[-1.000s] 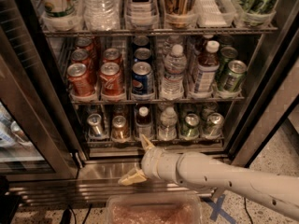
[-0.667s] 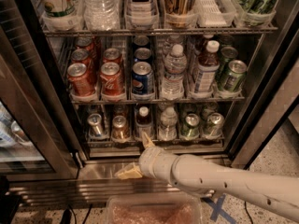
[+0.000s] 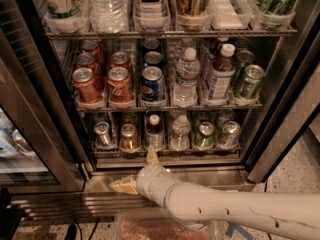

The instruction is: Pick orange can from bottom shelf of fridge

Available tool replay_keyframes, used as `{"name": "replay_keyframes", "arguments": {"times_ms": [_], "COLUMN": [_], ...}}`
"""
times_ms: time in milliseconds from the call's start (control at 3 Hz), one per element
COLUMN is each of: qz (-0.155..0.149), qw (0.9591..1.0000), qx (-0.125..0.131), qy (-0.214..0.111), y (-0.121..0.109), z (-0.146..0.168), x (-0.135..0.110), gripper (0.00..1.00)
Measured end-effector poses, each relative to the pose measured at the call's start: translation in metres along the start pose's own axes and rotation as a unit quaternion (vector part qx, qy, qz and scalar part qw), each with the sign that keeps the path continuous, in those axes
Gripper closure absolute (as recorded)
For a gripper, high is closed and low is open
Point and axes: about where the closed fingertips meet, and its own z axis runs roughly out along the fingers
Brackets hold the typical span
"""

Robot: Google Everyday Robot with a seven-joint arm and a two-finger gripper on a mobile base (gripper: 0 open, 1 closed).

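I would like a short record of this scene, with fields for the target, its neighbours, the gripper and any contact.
target: orange can, upright on the bottom shelf, second lane from the left
left neighbour: silver-grey can
right neighbour: dark bottle with white cap
gripper: gripper below the shelf front, before the base of the fridge
fingers: open, one pointing up, one pointing left
contact: none with the orange can; nothing held
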Motion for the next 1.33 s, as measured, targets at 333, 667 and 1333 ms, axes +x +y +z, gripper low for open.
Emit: {"name": "replay_keyframes", "arguments": {"times_ms": [333, 667, 1333], "qz": [0.026, 0.040, 0.035], "qw": [0.9989, 0.9972, 0.9968], "qx": [0.037, 0.061, 0.069], "qy": [-0.003, -0.014, -0.019], "y": [0.0117, 0.0103, 0.0127], "z": [-0.0018, -0.0011, 0.0005], "x": [-0.0021, -0.0032, -0.0012], "gripper": [0.00, 0.00, 0.00]}}
